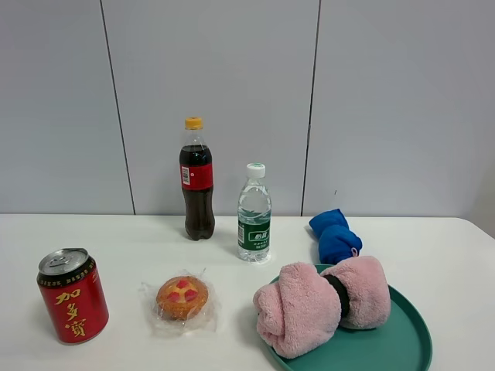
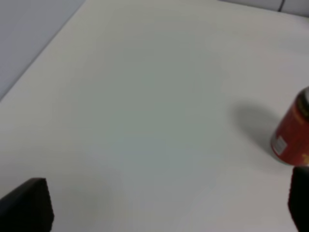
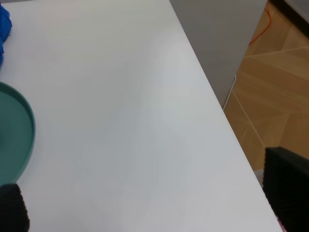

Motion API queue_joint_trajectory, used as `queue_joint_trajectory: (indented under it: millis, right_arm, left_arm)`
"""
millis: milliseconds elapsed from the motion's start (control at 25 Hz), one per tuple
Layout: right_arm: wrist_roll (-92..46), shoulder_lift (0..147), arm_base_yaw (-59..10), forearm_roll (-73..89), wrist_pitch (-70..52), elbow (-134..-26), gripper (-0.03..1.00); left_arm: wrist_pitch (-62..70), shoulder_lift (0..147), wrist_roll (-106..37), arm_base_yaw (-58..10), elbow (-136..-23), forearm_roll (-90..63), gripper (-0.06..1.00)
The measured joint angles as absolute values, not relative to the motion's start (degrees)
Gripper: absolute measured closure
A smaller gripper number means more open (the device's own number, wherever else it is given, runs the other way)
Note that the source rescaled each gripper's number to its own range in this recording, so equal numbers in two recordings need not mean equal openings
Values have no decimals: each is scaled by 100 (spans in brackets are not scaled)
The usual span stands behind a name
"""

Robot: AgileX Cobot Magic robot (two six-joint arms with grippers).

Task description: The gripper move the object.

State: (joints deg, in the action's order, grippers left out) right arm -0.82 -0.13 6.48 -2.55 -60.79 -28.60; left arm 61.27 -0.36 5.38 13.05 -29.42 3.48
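Note:
The object, a fluffy pink rolled towel [image 1: 321, 303] cinched by a black band, lies on the left part of a green plate [image 1: 402, 340] at the front right of the table. Neither gripper shows in the exterior high view. In the left wrist view my left gripper [image 2: 164, 212] is open, its dark fingertips [image 2: 26, 205] wide apart above bare white table, with a red can [image 2: 292, 135] off to one side. My right gripper [image 3: 149, 203] is also open and empty over bare table, beside the plate's rim [image 3: 19, 130]. The towel is hidden from both wrist views.
A red can [image 1: 73, 295] stands at the front left, next to a wrapped pastry [image 1: 182, 297]. A cola bottle [image 1: 197, 182] and a water bottle [image 1: 254, 212] stand at the back. A blue rolled cloth [image 1: 334, 236] lies behind the plate. The table's right edge [image 3: 227, 121] drops to wooden floor.

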Motion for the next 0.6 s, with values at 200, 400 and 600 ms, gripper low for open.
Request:
queue_joint_trajectory:
  millis: [200,400,600]
  right_arm:
    - [-82,-13,648,-255,-6079,-2860,-3]
    - [-82,-13,648,-255,-6079,-2860,-3]
    - [-82,-13,648,-255,-6079,-2860,-3]
  left_arm:
    - [6113,-36,278,841,-2942,134,-5]
    - [6097,-36,247,828,-2942,124,-5]
    - [6095,-36,241,828,-2942,124,-6]
